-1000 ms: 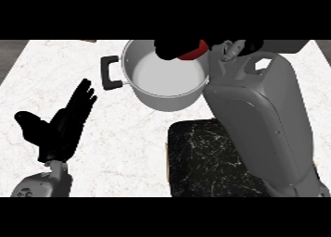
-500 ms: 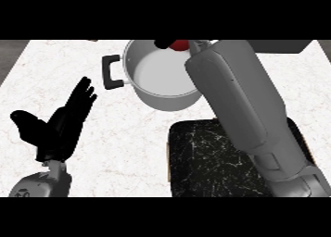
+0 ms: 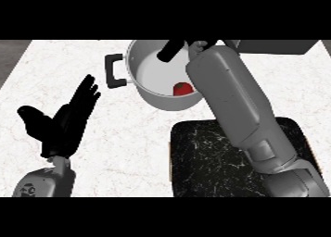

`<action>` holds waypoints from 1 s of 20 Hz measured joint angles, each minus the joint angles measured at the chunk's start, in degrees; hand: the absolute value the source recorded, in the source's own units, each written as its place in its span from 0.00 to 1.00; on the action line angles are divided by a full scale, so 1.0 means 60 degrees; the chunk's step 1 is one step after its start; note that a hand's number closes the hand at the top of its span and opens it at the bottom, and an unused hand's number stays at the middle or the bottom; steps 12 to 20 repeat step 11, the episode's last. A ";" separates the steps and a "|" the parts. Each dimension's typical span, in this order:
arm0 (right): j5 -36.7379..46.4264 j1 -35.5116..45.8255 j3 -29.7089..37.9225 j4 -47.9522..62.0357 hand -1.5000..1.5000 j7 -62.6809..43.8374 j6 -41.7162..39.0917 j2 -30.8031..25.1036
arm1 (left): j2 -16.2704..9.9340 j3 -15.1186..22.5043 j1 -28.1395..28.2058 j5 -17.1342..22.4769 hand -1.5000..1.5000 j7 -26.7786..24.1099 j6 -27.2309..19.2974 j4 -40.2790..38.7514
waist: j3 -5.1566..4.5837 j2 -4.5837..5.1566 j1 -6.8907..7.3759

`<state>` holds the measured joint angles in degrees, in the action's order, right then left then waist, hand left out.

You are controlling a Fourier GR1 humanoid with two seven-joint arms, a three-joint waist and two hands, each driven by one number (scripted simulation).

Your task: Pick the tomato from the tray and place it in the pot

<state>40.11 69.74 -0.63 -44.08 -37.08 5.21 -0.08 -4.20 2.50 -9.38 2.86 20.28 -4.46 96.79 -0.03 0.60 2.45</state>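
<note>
Your small red round tomato [image 3: 183, 89] lies inside the grey metal pot [image 3: 149, 69] with black side handle, on the near right of its floor, apart from the fingers. Your right hand [image 3: 173, 49] sits above the pot's far rim, fingers straight, holding nothing; the tomato lies nearward and below them. Right forearm crosses the black marbled tray [image 3: 195, 162] near right. Likely move: draw that arm back without clipping the rim. Your left hand [image 3: 61, 122] rests open at left.

1 tomato [image 3: 183, 88], 1 pot [image 3: 149, 69], 1 tray [image 3: 209, 162], 2 hands.
</note>
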 measured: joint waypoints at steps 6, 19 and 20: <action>-0.1166 -0.0085 0.0501 0.0302 0.00 0.1229 0.1988 0.0008 | -0.0071 -0.0086 0.0004 0.0078 0.50 -0.0096 0.0129 -0.0047 | 0.0005 0.0010 0.0018; -0.1434 -0.0145 0.0986 0.0172 0.00 0.2143 0.3718 -0.0022 | -0.0096 -0.0163 0.0107 0.0071 0.50 -0.0147 0.0115 -0.0017 | 0.0005 -0.0023 -0.0104; -0.1434 -0.0145 0.0986 0.0172 0.00 0.2143 0.3718 -0.0022 | -0.0096 -0.0163 0.0107 0.0071 0.50 -0.0147 0.0115 -0.0017 | 0.0005 -0.0023 -0.0104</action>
